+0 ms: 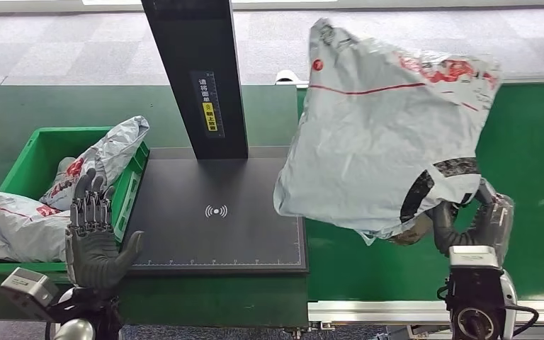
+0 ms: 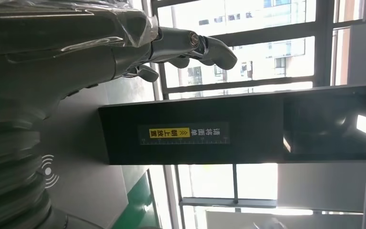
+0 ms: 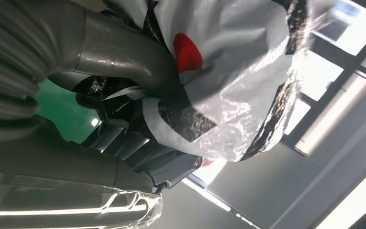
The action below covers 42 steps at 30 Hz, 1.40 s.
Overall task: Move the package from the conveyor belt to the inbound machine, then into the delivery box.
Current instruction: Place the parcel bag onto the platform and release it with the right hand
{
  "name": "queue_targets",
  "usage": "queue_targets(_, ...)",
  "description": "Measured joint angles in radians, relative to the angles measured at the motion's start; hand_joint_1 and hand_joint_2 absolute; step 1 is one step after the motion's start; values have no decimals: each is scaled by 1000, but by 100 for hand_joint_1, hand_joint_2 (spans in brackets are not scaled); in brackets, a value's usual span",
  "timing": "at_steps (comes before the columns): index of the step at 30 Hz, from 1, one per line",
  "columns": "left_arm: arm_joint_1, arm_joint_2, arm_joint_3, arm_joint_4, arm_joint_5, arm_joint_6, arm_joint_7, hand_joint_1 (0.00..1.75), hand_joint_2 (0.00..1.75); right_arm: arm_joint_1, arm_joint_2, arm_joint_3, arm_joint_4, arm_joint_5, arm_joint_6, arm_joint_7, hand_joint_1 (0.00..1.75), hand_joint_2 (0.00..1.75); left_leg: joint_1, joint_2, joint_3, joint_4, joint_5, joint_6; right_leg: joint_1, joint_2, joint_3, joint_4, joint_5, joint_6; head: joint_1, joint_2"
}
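My right hand point(image 1: 460, 219) grips a large grey plastic package point(image 1: 386, 127) with red and black print by its lower edge and holds it up in the air above the green conveyor belt point(image 1: 531, 177), just right of the black inbound machine plate point(image 1: 216, 212). In the right wrist view the thumb point(image 3: 124, 52) and fingers point(image 3: 138, 152) pinch the package point(image 3: 233, 86). My left hand point(image 1: 95, 234) is raised with fingers apart, empty, at the near left corner of the plate, beside the green delivery box point(image 1: 46, 145). In the left wrist view that hand point(image 2: 124, 43) holds nothing.
The delivery box holds grey packages point(image 1: 106, 159) that stick up over its rim. The machine's black post point(image 1: 195, 78) rises from the back of the plate, with a yellow label point(image 2: 164, 134). Grey carpet floor lies beyond the green table.
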Motion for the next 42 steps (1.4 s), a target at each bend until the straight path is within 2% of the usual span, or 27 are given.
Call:
queue_targets(4, 4, 2, 3, -8, 24, -16, -9, 0, 175, -52, -26, 121, 130, 268, 101, 170, 175, 175, 0, 1, 1, 0, 0, 0, 0, 0, 0, 0, 0, 0, 0, 0)
queue_targets(7, 5, 4, 8, -11, 34, -27, -11, 0, 175, -108, -61, 227, 277, 364, 169, 232, 175, 175, 0, -1, 2, 0, 1, 0, 0, -1, 1, 0, 0, 0, 0, 0)
queue_targets(11, 5, 7, 12, -11, 38, -30, -11, 0, 175, -149, -96, 320, 418, 380, 183, 235, 175, 175, 0, -3, 1, 1, 1, 0, 0, -2, 0, 0, 0, 0, 0, 0)
queue_targets(18, 4, 12, 14, -11, 45, -36, -4, 0, 175, -193, -136, 405, 551, 356, 291, 279, 175, 175, 0, -3, 0, 0, 0, 0, 0, -2, -1, 0, 0, 0, 0, 0)
queue_targets(22, 2, 14, 14, -9, 47, -40, 2, 0, 175, -210, -150, 437, 612, 356, 305, 285, 175, 175, 0, -2, 1, 0, 0, 0, 0, -2, -1, 0, 0, 0, 0, 0)
queue_targets(25, 4, 14, 14, -8, 48, -40, 3, 0, 175, -220, -154, 453, 641, 346, 270, 259, 175, 175, 0, -2, 1, 0, 0, 0, 0, -2, 0, 0, 0, 0, 0, 0)
queue_targets(34, 23, 12, 14, -8, 62, -45, 4, 0, 175, -239, -117, 459, 646, 352, 18, 234, 175, 175, 0, -2, 0, 0, 0, 0, 0, -2, -1, 0, 0, 0, 0, 0)
queue_targets(39, 21, 12, 10, 1, 72, -47, -1, 0, 175, -224, -82, 433, 615, 256, -76, 125, 175, 175, 0, -2, 1, 1, 0, 0, 0, -2, -1, 0, 0, 0, 0, 0)
queue_targets(42, 19, 12, 5, 13, 79, -47, -6, 0, 175, -208, -69, 422, 586, 202, -93, 80, 160, 175, 0, -2, 1, 1, 0, 0, 0, -2, -1, 0, 0, 0, 0, 0)
